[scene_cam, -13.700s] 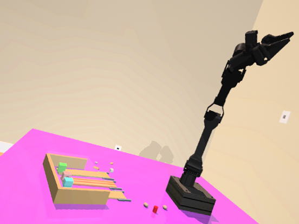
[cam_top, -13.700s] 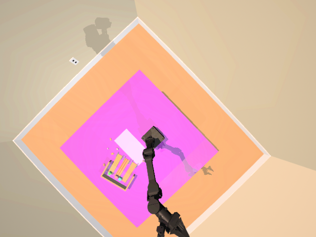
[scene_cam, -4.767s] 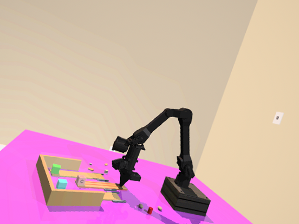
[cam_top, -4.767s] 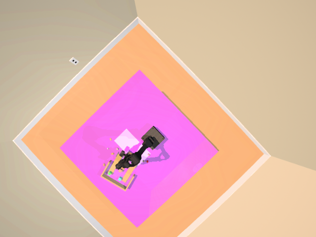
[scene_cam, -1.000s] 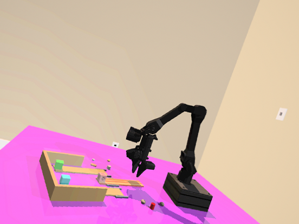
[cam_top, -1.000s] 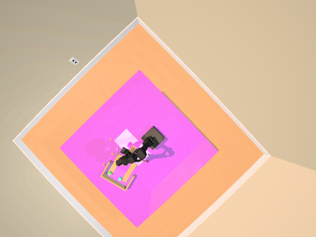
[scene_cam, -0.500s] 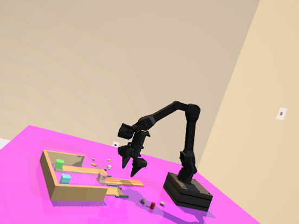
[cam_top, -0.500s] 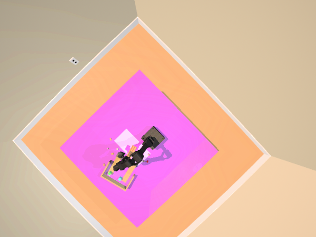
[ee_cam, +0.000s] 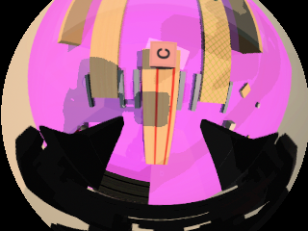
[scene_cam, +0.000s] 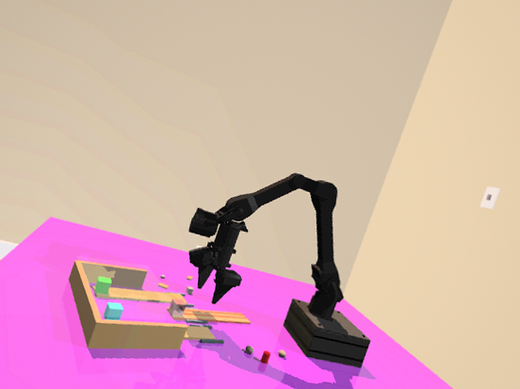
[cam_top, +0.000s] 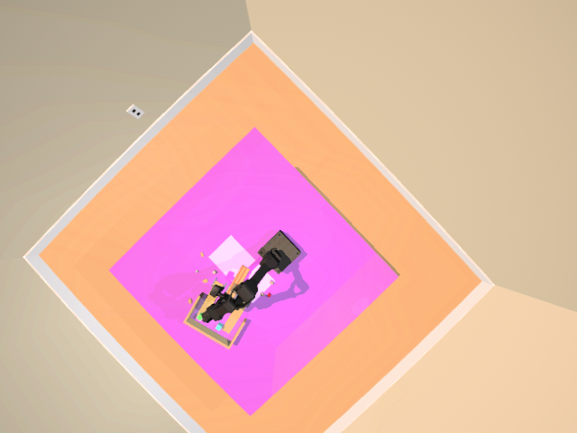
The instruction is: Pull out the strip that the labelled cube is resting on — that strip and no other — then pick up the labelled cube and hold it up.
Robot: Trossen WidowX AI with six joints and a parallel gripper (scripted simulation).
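The labelled cube point(ee_cam: 163, 54) point(scene_cam: 177, 307), pinkish with a dark letter C on top in the wrist view, rests on the far end of the red-striped strip point(ee_cam: 162, 140) point(scene_cam: 220, 316) point(cam_top: 241, 275). That strip sticks out of the tray's open side toward the arm's base, between grey guide rails. My gripper point(ee_cam: 163, 121) point(scene_cam: 207, 294) is open and empty. It hangs above the striped strip, on the base side of the cube, touching neither. In the top view the arm hides the cube and the fingertips.
A plain strip point(ee_cam: 105, 58) and a cross-hatched strip point(ee_cam: 215, 72) lie on either side. The three-walled wooden tray point(scene_cam: 134, 337) point(cam_top: 207, 336) holds a green cube point(scene_cam: 103, 284) and a cyan cube point(scene_cam: 113, 310). A red cylinder point(scene_cam: 265, 356) and small pebbles lie outside it.
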